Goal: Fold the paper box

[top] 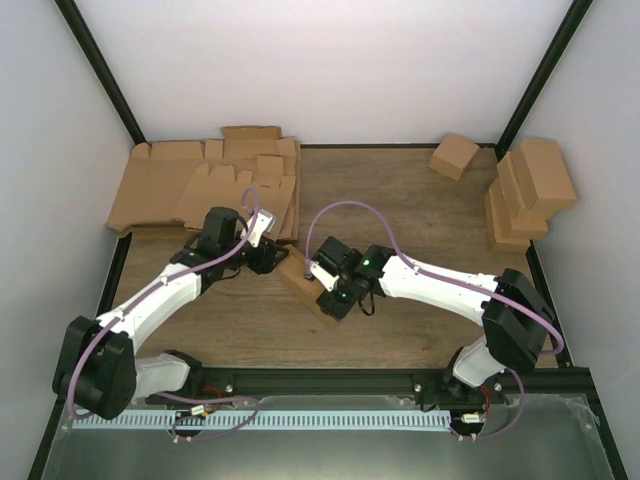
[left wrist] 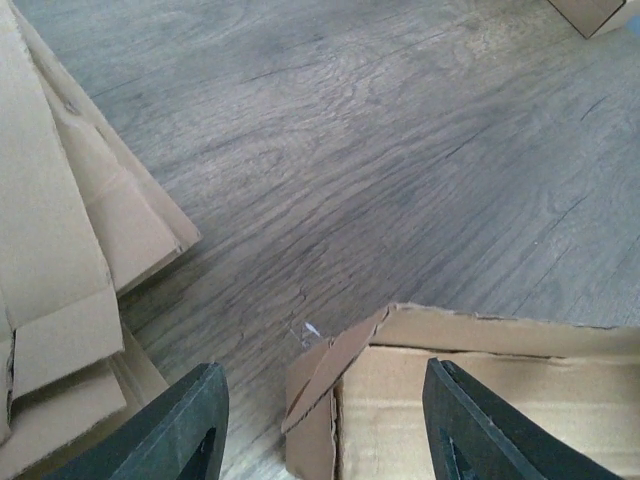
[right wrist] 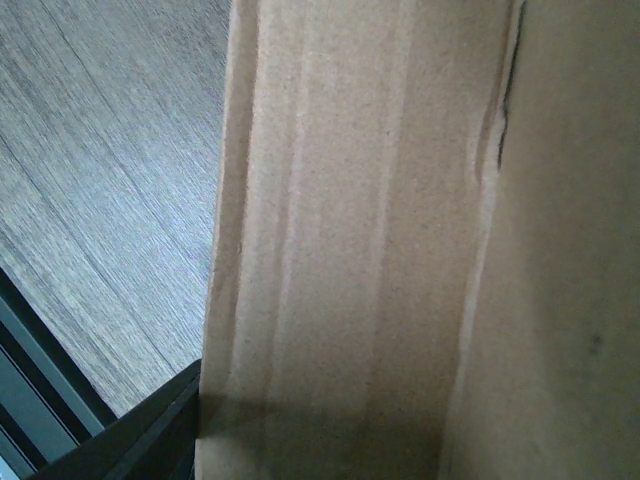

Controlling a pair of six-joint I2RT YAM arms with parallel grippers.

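The paper box (top: 303, 282), a partly folded brown cardboard piece, lies slantwise in the middle of the table between both arms. My left gripper (top: 267, 257) stands open at its upper-left end. In the left wrist view the box's torn corner flap (left wrist: 345, 365) sits between the two dark fingers (left wrist: 190, 430), clear of the left one. My right gripper (top: 336, 296) is on the box's lower-right end. In the right wrist view cardboard (right wrist: 400, 240) fills the middle and right of the frame, with one finger (right wrist: 150, 445) pressed against its left edge and the other hidden.
A pile of flat cardboard blanks (top: 200, 185) lies at the back left, and its edge (left wrist: 60, 260) is close to my left gripper. Folded boxes (top: 530, 190) are stacked at the back right, with a single box (top: 453, 155) nearby. Black frame posts stand at the back corners.
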